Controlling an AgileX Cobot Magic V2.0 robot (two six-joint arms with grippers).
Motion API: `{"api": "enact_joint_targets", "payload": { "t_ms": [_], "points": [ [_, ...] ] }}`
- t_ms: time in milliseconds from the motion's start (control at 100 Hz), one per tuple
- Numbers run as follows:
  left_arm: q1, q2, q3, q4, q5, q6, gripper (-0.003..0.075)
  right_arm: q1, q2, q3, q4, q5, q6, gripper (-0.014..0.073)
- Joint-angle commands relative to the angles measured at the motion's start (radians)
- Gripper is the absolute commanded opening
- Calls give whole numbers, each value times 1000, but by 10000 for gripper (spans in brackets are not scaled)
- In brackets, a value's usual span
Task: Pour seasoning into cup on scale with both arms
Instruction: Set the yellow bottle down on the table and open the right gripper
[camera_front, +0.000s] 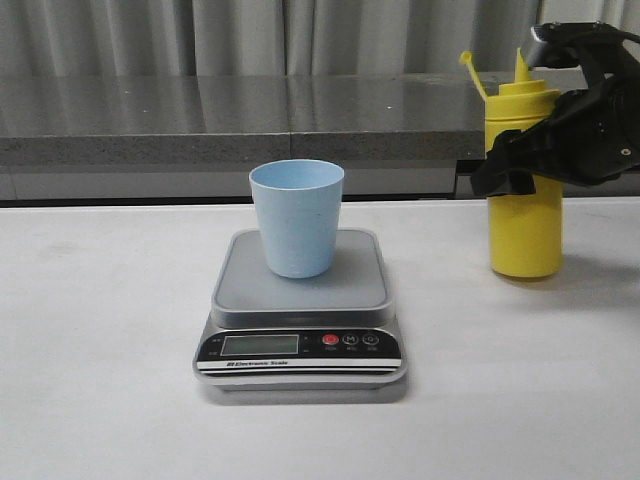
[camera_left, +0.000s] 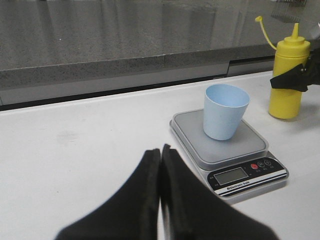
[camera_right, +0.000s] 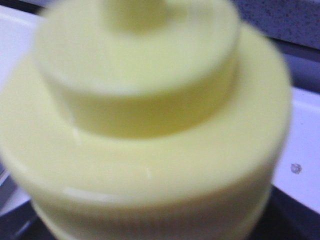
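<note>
So the pale blue cup (camera_front: 296, 218) is parked upright on the scale (camera_front: 300, 300), roughly mid-table. The yellow seasoning bottle (camera_front: 526, 225) is stood on the table well off to the scale's right, and it's wrapped at the shoulder by the right gripper (camera_front: 515, 165); actual squeeze can't be told. The left gripper (camera_left: 161, 190) is kept pressed closed, nothing held, raised well back from the scale.

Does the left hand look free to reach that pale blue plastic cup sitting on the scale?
Probably yes. From the left hand, shut, only bare white table lies before the pale blue plastic cup on the silver-grey scale; the yellow bottle stands beyond.
</note>
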Motion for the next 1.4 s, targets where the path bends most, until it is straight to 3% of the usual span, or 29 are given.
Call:
{"api": "enact_joint_targets", "payload": {
  "t_ms": [0, 560, 1390],
  "points": [
    [1, 9, -27, -17, -79, -10, -20, -5, -44, -25, 22, -68, -4, 586],
    [1, 9, -27, -17, -79, -10, -20, -5, -84, 39, 21, -22, 15, 581],
    [1, 9, -27, -17, -79, -10, -20, -5, -413, 307, 22, 67, 61, 580]
  ]
}}
